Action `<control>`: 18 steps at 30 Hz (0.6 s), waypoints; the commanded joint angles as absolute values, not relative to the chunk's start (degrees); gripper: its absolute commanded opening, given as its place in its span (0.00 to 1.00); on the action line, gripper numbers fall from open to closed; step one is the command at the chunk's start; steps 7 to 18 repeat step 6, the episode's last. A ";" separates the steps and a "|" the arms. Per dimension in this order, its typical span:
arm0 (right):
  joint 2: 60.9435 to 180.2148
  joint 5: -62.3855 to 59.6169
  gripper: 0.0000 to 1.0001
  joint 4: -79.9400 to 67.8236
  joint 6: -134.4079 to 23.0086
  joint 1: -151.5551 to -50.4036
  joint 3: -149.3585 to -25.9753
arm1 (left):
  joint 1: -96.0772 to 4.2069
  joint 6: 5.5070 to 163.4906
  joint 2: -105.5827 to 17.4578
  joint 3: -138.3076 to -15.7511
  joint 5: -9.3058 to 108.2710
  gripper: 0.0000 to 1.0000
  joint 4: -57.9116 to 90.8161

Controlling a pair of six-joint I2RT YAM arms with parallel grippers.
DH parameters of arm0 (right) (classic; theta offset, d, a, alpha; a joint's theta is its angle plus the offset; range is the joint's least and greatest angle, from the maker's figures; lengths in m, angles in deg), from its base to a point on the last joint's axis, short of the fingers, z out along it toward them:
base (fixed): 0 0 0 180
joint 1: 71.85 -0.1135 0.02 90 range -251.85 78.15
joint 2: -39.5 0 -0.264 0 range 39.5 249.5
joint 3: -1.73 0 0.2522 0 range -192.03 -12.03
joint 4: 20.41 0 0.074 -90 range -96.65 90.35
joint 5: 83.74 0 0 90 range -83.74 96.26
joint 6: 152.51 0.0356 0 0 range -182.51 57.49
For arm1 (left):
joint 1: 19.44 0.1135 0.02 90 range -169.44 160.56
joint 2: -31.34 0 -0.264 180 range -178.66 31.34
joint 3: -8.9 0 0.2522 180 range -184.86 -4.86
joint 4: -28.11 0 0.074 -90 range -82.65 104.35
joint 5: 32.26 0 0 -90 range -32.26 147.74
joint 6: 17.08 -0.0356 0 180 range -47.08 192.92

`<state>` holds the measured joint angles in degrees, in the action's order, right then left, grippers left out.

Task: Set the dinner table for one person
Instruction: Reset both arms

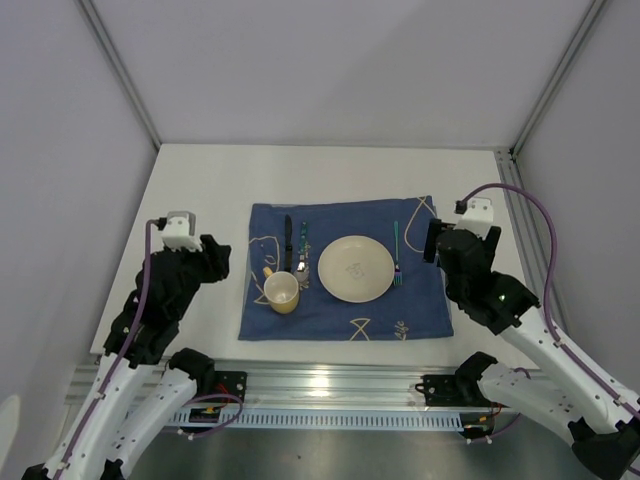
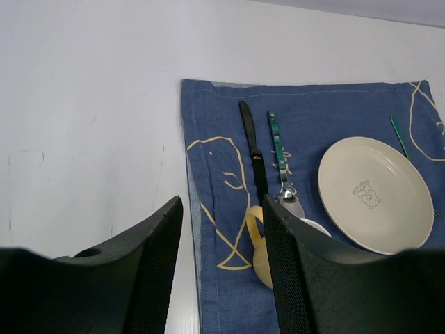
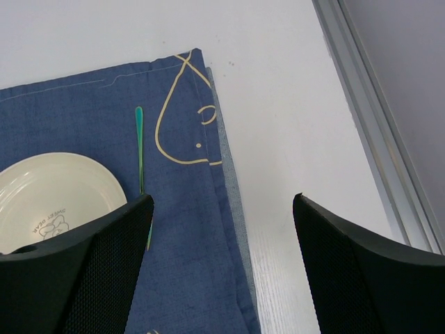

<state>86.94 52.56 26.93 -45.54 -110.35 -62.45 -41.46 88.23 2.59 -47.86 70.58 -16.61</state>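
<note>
A dark blue cloth [image 1: 340,300] with pale line drawings lies on the white dinner table [image 1: 200,190]. On the cloth are a cream plate [image 1: 355,268], a yellow cup [image 1: 282,291], a black knife [image 1: 287,238], a green-handled spoon [image 1: 302,250] and a green fork [image 1: 396,252] right of the plate. My left gripper [image 1: 217,258] is open and empty, above the table left of the cloth. My right gripper [image 1: 432,242] is open and empty over the cloth's right edge. In the left wrist view the cup [image 2: 261,243] shows between the fingers [image 2: 292,264].
Silver frame rails [image 1: 520,215] run along the table's right side and the near edge [image 1: 330,385]. Grey walls enclose the table on three sides. The right wrist view shows the cloth's right hem [image 3: 233,202] and the rail [image 3: 368,104].
</note>
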 commanded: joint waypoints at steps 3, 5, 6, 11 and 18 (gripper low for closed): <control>85.81 54.33 0.83 24.46 -44.32 -110.26 -63.01 | -41.94 86.81 2.08 -47.75 69.70 0.54 -14.57; 86.43 54.33 0.83 24.72 -44.06 -110.26 -63.45 | -41.94 86.72 2.08 -47.75 69.52 0.54 -14.57; 86.43 54.25 0.85 24.72 -44.06 -110.26 -63.54 | -41.94 86.72 1.99 -47.84 69.52 0.54 -14.57; 86.43 54.25 0.85 24.72 -44.06 -110.26 -63.54 | -41.94 86.72 1.99 -47.84 69.52 0.54 -14.57; 86.43 54.25 0.85 24.72 -44.06 -110.26 -63.54 | -41.94 86.72 1.99 -47.84 69.52 0.54 -14.57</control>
